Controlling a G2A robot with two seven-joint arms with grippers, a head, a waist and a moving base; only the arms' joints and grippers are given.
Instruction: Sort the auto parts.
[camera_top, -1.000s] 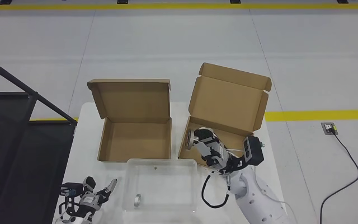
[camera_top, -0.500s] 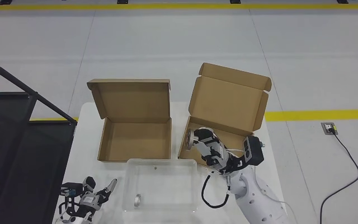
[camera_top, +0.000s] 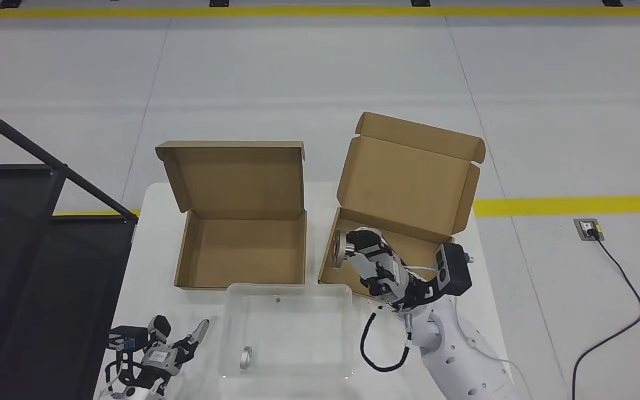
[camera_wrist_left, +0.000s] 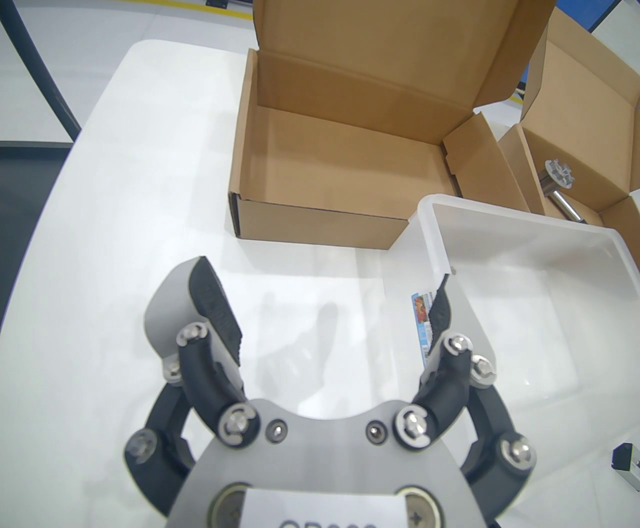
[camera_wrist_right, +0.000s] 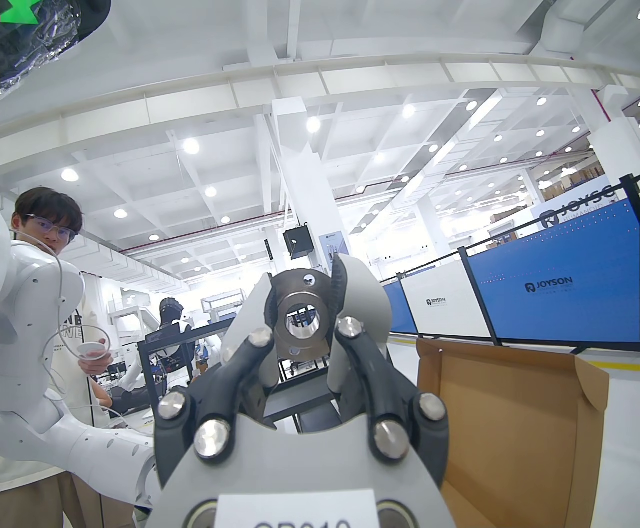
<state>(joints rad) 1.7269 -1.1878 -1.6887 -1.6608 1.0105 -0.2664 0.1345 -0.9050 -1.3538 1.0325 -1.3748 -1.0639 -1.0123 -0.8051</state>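
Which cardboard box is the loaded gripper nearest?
The skewed right-hand box: the right gripper, shut on a metal ring, is at its left wall, clear of the other box.

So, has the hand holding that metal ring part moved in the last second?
No. The right hand, shut on the metal part, sits at the same spot by the right cardboard box's left wall.

This is a large industrial hall, a factory floor set up as a robot workshop. Overhead runs a high white ceiling (camera_wrist_right: 380, 75) of beams with rows of round lamps (camera_wrist_right: 312, 125). Blue partition panels (camera_wrist_right: 545, 295) fence off work bays. The smooth grey floor (camera_top: 300, 80) carries painted yellow lines (camera_top: 320, 11) and a floor socket (camera_top: 587, 230). A white bench (camera_top: 155, 260) holds open cardboard boxes (camera_top: 243, 250).
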